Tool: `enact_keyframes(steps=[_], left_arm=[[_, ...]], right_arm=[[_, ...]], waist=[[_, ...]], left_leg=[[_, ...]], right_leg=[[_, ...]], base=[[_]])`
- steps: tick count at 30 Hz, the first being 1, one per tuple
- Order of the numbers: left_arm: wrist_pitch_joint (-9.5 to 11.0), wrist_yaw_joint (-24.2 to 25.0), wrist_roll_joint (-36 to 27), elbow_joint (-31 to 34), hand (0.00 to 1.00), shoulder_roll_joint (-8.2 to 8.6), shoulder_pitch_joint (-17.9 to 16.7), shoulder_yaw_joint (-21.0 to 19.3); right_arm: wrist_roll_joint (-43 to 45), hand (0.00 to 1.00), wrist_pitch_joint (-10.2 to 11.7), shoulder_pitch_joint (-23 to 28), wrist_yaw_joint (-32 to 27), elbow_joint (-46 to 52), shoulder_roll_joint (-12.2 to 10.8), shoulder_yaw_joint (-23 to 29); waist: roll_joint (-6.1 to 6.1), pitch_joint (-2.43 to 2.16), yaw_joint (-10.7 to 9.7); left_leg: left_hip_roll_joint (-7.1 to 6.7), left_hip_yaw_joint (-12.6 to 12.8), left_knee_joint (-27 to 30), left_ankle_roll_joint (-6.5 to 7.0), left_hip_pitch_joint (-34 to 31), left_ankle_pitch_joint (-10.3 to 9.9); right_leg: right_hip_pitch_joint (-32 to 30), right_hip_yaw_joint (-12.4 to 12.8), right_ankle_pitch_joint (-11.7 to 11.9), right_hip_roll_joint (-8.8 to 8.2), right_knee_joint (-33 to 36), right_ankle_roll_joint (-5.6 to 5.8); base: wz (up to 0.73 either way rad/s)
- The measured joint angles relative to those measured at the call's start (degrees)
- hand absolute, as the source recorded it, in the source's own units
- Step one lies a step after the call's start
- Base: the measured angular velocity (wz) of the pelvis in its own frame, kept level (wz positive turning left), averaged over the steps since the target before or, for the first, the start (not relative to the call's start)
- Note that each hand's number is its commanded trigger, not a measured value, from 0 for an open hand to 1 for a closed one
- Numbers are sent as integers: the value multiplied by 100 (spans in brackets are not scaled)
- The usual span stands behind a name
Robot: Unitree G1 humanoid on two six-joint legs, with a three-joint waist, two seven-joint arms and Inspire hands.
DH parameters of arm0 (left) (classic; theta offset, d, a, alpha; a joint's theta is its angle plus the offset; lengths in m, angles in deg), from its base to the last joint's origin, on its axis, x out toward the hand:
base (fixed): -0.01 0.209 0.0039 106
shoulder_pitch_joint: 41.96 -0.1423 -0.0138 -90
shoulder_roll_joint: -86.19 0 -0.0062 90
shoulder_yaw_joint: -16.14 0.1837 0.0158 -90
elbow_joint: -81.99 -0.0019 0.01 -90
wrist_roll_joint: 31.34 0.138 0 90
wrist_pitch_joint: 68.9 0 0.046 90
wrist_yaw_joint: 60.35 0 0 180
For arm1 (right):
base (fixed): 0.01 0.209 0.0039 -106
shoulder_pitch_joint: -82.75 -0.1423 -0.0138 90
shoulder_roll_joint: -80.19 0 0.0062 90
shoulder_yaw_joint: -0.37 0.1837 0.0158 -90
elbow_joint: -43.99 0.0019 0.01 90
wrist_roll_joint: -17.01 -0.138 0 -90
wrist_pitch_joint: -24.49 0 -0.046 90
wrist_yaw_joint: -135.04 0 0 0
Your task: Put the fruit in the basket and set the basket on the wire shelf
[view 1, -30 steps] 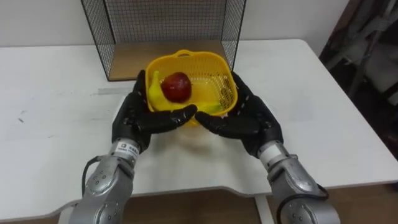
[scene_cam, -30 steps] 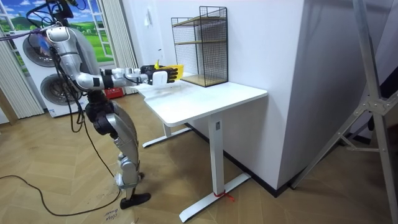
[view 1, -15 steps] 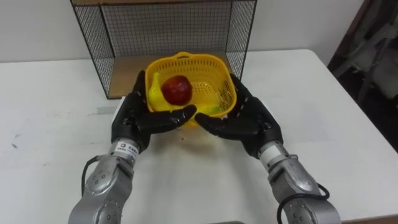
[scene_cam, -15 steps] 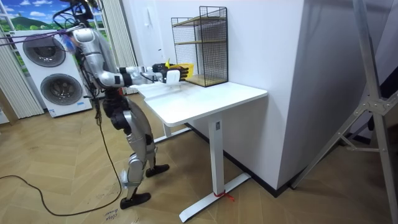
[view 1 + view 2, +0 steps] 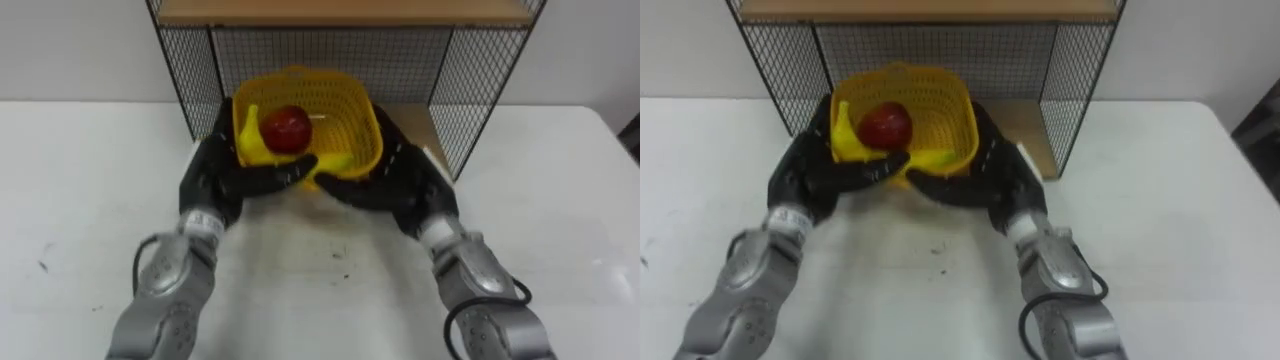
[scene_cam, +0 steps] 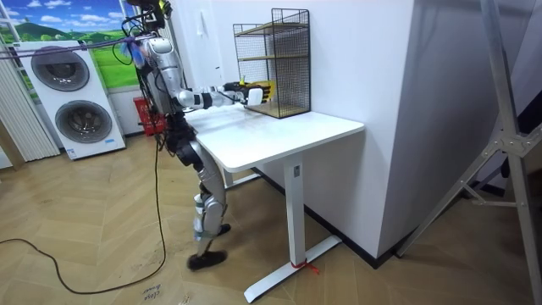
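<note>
A yellow basket (image 5: 335, 110) with a red apple (image 5: 286, 128) and a banana (image 5: 250, 145) in it is carried between my two hands, just above the white table (image 5: 80, 200). My left hand (image 5: 222, 175) presses its left side and my right hand (image 5: 398, 178) its right side, fingers straight, thumbs lying under the front. The basket sits at the mouth of the black wire shelf (image 5: 470, 90), at its lower level, over the wooden bottom board (image 5: 425, 125). In the room view I stand at the table's end, arms stretched towards the shelf (image 6: 271, 59) with the basket (image 6: 260, 90).
A wooden board (image 5: 340, 12) tops the shelf's lower level just above the basket. The shelf's mesh side walls stand on either side of it. White table top lies to the left and right. Washing machines (image 6: 68, 102) stand behind me in the room view.
I have walked up to the table, and the basket has travelled forward with both hands to the shelf's lower opening. The fruit has stayed inside it.
</note>
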Motion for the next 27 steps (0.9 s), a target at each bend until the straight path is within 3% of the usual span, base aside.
enact_keyframes(steps=[1, 2, 3, 4, 8, 20, 27], left_arm=[[14, 0, -11, -8, 0, 20, -16, 7], [13, 1, -17, -42, 0, 30, -28, 19], [11, 1, -13, -64, 0, 31, -43, 63], [12, 3, -1, -62, 0, 26, -37, 101], [7, 10, 14, -62, 0, 24, -48, 108], [-196, 100, 52, -62, 0, 103, 10, 57], [-321, 46, -12, -135, 0, 105, 62, 44]], right_arm=[[0, 0, 0, 1, -3, -1, 16, -1], [9, 0, -1, 17, -4, -8, 21, -3], [32, 0, -4, 25, -5, -14, 30, 0], [41, 0, -4, 25, -5, -22, 53, 25], [45, 0, -12, 25, -5, -28, 42, 82], [95, 0, -113, 2, -46, 0, -13, 272], [135, 0, -297, -124, -151, -2, -16, 267]], waist=[[3, -2, 22], [42, -23, -5], [111, -82, -31], [145, -108, -28], [129, -138, -163], [94, -160, -140], [63, -157, -157]], left_leg=[[-26, 15, -11, -4, 79, -3], [-27, -30, -6, -15, 113, -7], [1, -111, -93, -70, 175, 32], [33, -160, -258, -104, 276, 102], [107, -271, -678, -157, 506, 326], [136, -223, -983, -183, 674, 473], [203, -193, -1027, -192, 710, 497]], right_leg=[[1, 2, 256, 22, -690, -45], [56, -11, 427, 52, -733, -98], [190, -65, 508, 117, -990, -115], [346, -138, 641, 198, -1259, -144], [713, -257, 968, 321, -1906, -191], [859, -163, 1126, 389, -2174, -219], [986, -170, 1285, 455, -2467, -234]], base=[[10], [9], [13], [7], [8], [-2], [-1]])
